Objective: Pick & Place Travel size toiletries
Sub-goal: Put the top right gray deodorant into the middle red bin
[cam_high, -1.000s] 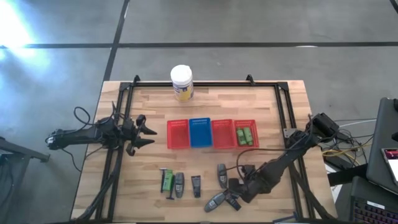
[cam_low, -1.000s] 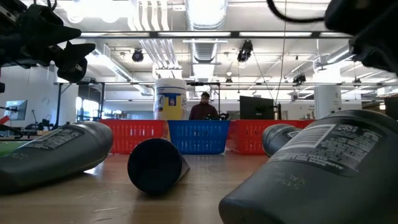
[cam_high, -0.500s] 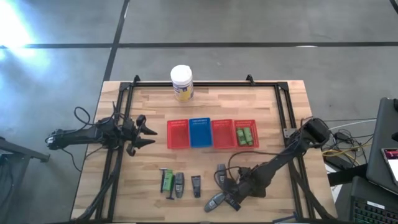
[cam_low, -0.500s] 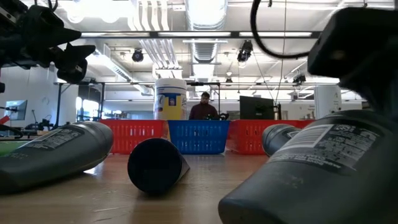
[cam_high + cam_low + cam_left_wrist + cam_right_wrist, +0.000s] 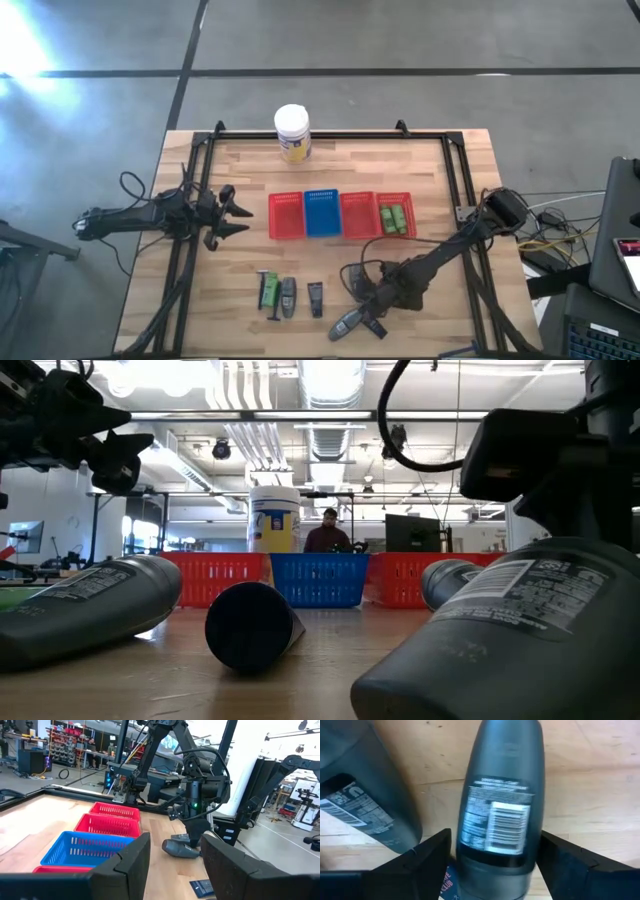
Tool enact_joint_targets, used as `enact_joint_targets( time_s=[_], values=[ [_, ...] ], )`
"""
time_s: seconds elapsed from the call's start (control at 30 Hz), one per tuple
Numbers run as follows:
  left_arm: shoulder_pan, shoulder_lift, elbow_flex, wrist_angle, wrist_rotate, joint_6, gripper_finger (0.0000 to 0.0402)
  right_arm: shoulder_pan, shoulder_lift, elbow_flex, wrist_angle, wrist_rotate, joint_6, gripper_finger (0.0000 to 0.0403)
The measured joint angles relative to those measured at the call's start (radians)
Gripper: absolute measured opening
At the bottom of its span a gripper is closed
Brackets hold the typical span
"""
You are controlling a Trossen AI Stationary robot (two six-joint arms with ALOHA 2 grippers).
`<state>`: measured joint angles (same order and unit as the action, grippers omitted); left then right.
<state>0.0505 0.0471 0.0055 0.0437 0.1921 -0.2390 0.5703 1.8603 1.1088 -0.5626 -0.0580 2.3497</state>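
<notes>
So we've got the right pincer (image 5: 492, 865) down at the near side of the worktop (image 5: 440, 190), open fingers (image 5: 572, 857) either side of a grey bottle (image 5: 502, 805) lying flat on the wood, not squeezing it as far as we can see. A second grey bottle (image 5: 365, 805) lies just beside it. From above, we see that arm low over the near-right cluster (image 5: 352, 322), with several more toiletries (image 5: 288, 297) lying in a row to the left. Two green ones (image 5: 393, 218) sit in the rightmost red basket (image 5: 409, 232); the blue basket (image 5: 322, 213) is further left in that row. The left pincer (image 5: 236, 214) hangs open at the left, well apart. A white jar (image 5: 292, 133) stands at the far edge.
</notes>
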Motion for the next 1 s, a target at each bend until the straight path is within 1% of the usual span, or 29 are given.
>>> enact_joint_targets(
  time_s=[0.2,0.3,0.37,0.5,0.6,0.7,0.77,0.87,0.93,1.0],
  values=[
    [0.000,0.000,0.000,0.000,0.000,0.000,0.0181,-0.013,0.000,-0.001,0.005,-0.025,-0.037,0.0225],
    [0.000,0.000,0.000,-0.001,0.000,0.000,0.0182,-0.013,0.001,0.012,0.002,-0.041,-0.089,0.0206],
    [0.000,0.000,0.000,-0.001,0.000,0.000,0.0181,-0.013,0.001,0.023,-0.008,-0.041,-0.108,0.0205],
    [0.000,0.000,0.000,-0.001,0.000,0.000,0.0182,-0.015,-0.005,0.061,-0.105,-0.019,-0.158,0.0205],
    [0.000,0.000,0.000,-0.001,0.000,0.000,0.0181,-0.030,-0.035,0.103,-0.199,-0.008,-0.216,0.0205],
    [0.000,0.000,0.000,0.000,0.000,0.000,0.0182,-0.056,-0.082,0.145,-0.300,0.046,-0.275,0.0205],
    [0.000,0.000,0.000,0.000,0.000,0.000,0.0181,-0.086,-0.124,0.169,-0.354,0.115,-0.318,0.0205],
    [0.000,0.000,0.000,0.000,0.000,0.000,0.0182,-0.163,-0.186,0.183,-0.368,0.221,-0.399,0.0205],
    [0.000,0.000,0.000,0.000,0.000,0.000,0.0181,-0.235,-0.206,0.181,-0.358,0.245,-0.495,0.0205],
    [0.000,0.001,0.000,0.000,0.000,0.000,0.0181,-0.315,-0.210,0.171,-0.328,0.238,-0.621,0.0205]
  ],
)
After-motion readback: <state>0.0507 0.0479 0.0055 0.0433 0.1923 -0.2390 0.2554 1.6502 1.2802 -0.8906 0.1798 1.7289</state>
